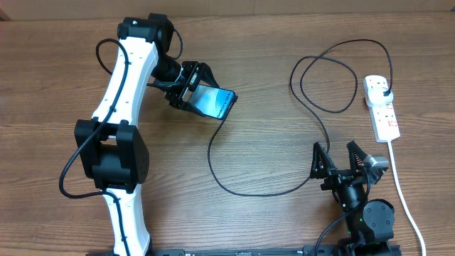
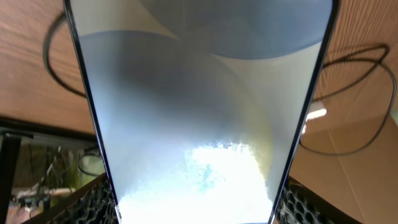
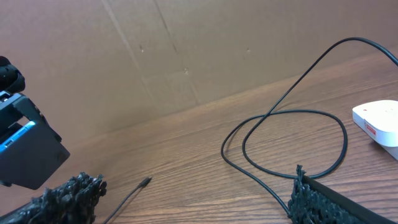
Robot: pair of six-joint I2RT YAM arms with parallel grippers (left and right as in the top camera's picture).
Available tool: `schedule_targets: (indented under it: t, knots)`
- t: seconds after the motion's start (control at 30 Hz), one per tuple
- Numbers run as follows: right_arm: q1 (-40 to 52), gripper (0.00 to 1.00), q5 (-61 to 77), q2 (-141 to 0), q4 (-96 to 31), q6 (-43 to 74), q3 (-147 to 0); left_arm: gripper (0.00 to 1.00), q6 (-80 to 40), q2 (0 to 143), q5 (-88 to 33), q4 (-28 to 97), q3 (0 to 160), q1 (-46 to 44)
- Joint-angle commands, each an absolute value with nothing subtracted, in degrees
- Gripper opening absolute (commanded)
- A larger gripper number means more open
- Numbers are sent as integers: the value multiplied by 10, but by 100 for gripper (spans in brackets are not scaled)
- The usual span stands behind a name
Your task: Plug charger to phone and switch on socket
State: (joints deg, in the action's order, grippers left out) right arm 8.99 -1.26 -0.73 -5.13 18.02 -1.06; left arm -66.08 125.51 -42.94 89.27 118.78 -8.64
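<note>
One phone [image 1: 215, 102] is tilted above the counter [image 1: 64, 85], gripped at its edges by the left hand [image 1: 201, 91]. One charger [image 1: 210, 156] loops across the counter, its tip lying free and its plug in the single socket [image 1: 382, 108]. The right hand [image 1: 338, 158] hovers wide open, holding nothing.

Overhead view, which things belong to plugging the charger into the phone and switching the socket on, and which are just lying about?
Part of the job:
- phone, held by the left gripper
- charger, its tip loose on the table
- socket
- right gripper, open and empty

Just there:
- thick white cord of the socket
- cardboard wall behind
</note>
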Motion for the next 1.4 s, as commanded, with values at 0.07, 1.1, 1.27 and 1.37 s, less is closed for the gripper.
schedule_targets:
  t: [0.07,1.1,1.27,1.37]
  knots:
    - [86,100,-9,-2,-48,181,-4,62,-664,1253,-488,902,1205,-86]
    - [86,100,-9,-2,-48,181,-4,66,-627,1253,-590,952,1205,-45]
    - [86,100,-9,-2,-48,181,-4,62,-615,1253,-589,960,1205,-44]
    - [86,100,-9,-2,-48,181,-4,57,-607,1253,-589,960,1205,-44]
